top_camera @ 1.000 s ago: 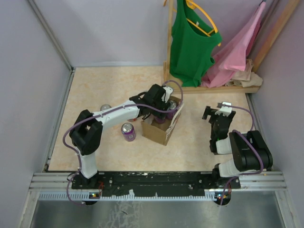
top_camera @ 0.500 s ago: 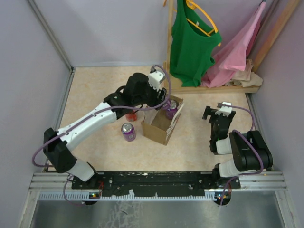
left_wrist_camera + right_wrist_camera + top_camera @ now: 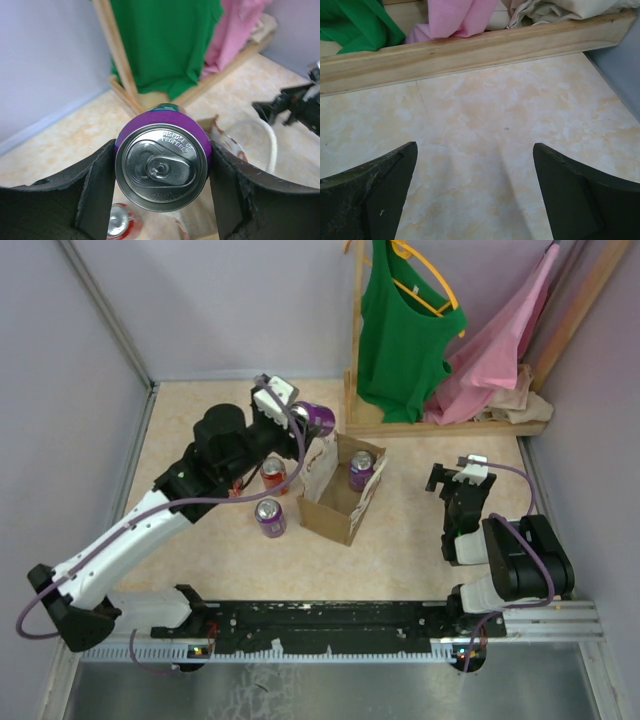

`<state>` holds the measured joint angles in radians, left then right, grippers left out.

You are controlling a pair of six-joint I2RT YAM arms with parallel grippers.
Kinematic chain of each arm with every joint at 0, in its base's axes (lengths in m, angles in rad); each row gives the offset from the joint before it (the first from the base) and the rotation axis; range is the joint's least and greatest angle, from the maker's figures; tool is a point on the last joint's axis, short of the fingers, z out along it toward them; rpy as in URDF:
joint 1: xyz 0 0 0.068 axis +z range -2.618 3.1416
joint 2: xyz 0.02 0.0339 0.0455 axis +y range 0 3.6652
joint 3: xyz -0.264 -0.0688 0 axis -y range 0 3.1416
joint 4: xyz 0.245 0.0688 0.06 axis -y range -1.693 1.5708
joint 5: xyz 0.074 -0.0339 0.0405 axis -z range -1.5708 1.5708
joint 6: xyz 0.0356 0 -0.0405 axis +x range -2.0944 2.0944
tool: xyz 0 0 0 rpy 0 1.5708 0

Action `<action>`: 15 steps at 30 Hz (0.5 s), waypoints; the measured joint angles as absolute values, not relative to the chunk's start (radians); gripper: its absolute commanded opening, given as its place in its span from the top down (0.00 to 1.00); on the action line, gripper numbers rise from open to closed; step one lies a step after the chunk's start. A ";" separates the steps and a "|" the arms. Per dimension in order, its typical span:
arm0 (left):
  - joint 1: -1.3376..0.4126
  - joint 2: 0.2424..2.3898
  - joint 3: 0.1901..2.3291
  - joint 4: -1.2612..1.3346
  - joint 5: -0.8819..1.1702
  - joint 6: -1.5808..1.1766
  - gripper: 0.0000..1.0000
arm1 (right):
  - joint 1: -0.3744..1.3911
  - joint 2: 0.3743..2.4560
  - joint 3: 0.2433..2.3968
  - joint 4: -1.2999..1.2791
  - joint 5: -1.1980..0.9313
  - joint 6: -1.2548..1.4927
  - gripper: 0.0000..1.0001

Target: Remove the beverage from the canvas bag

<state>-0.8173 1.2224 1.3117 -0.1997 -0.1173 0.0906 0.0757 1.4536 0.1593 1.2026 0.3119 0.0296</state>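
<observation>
The tan canvas bag [image 3: 335, 502] stands upright mid-table, open at the top, with a purple can [image 3: 360, 472] still inside it. My left gripper [image 3: 310, 418] hangs above and behind the bag's left edge, shut on another purple beverage can [image 3: 320, 419]. In the left wrist view that can [image 3: 162, 167] fills the space between both fingers, top end towards the camera, and a white bag handle [image 3: 271, 142] shows beside it at the right. My right gripper [image 3: 450, 478] rests low to the right of the bag, open over bare table [image 3: 475, 150].
A red can [image 3: 273, 473] and a purple can [image 3: 269, 517] stand on the table left of the bag. A wooden rack [image 3: 450, 427] at the back right carries a green shirt [image 3: 400, 330] and a pink cloth [image 3: 495, 350]. Walls close both sides.
My left arm has lifted the purple can out of the bag and carried it up and back to the left. The right arm has not moved.
</observation>
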 measured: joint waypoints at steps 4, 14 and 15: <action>-0.817 1.131 1.291 -0.166 -0.237 0.137 1.00 | 0.076 1.454 0.159 1.203 0.312 0.030 0.01; -0.691 0.998 1.210 -0.298 -0.499 0.061 1.00 | 0.076 1.454 0.159 1.203 0.312 0.030 0.01; -0.663 0.977 1.180 -0.329 -0.509 0.039 1.00 | 0.076 1.454 0.159 1.203 0.312 0.030 0.01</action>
<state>-0.6628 0.9768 1.1801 -0.3286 -0.5091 0.0395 0.0757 1.4536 0.1593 1.2030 0.3119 0.0296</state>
